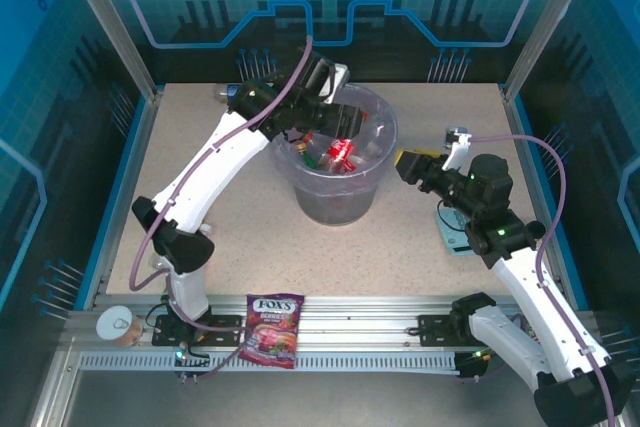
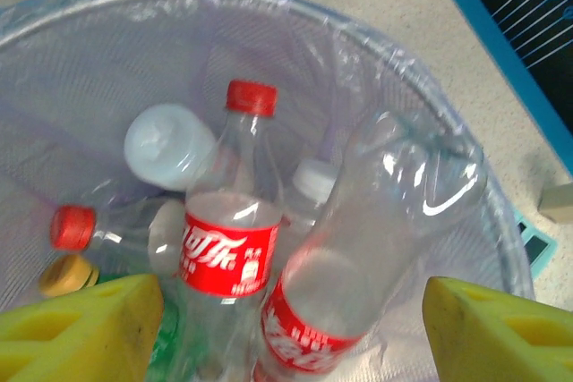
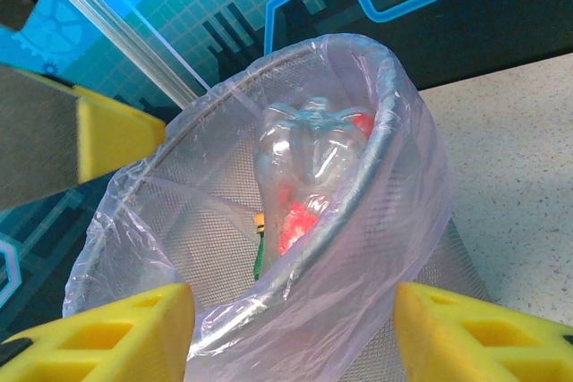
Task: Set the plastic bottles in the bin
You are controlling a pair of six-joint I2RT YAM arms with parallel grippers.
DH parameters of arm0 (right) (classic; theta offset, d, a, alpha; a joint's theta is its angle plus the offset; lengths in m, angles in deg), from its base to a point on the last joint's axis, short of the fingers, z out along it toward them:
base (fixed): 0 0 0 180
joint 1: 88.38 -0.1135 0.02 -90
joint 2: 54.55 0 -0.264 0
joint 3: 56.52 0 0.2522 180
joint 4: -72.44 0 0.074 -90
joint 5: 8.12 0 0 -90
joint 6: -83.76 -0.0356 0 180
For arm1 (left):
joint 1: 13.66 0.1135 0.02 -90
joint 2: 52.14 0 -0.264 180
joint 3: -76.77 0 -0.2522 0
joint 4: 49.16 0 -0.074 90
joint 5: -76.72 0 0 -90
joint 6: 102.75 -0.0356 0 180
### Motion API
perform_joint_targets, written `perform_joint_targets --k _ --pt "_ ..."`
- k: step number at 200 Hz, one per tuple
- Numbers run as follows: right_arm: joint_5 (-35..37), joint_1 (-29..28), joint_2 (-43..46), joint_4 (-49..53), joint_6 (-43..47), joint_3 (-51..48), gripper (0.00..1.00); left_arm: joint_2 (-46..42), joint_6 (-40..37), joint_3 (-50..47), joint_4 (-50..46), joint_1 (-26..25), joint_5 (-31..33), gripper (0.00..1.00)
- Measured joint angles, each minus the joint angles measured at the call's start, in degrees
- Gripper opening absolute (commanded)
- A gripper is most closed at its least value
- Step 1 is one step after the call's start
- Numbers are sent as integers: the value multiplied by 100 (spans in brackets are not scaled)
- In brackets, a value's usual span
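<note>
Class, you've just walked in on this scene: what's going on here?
Two robot arms are clearing plastic bottles into the lined bin. The left gripper hangs open over it, above a clear red-labelled bottle that leans inside against the rim, with several other bottles beneath. The right gripper hovers open and empty beside the bin. A candy bag and a tin lie at the near edge.

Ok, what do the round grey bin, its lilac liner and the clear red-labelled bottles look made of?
Round grey bin: likely metal mesh, matte; a fine grid pattern shows in its wall.
Lilac liner: thin glossy plastic film, translucent and wrinkled.
Clear red-labelled bottles: thin transparent plastic, with shiny highlights; things behind show through.
</note>
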Motion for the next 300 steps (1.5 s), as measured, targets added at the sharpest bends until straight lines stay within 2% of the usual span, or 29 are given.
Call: perform_joint_targets --k 49,69,89,110,135,159,191,230,253,300 --pt "4 0 149 179 4 0 62 835 -15 601 136 15 -350 79" --pt "2 0 149 262 4 0 62 938 -22 907 85 219 -597 79" --pt "4 0 153 310 2 0 62 706 42 852 256 861 -802 83" --pt "24 0 160 319 2 0 62 94 337 94 778 1899 -846 85" --pt "70 0 155 341 2 0 62 -498 1106 -951 1716 3176 -892 86" --pt "131 0 118 345 2 2 62 -385 1884 -1408 2496 3805 -922 89" --pt "155 0 79 380 4 2 62 520 2509 -1386 3084 3958 -789 94" --pt "197 0 79 463 26 7 62 1945 2546 -822 3418 3958 -437 94" --pt "203 0 79 490 46 7 62 2546 2319 -573 3823 3956 -264 94" --pt "308 0 68 608 52 13 62 3110 1357 -245 4308 3945 129 95"
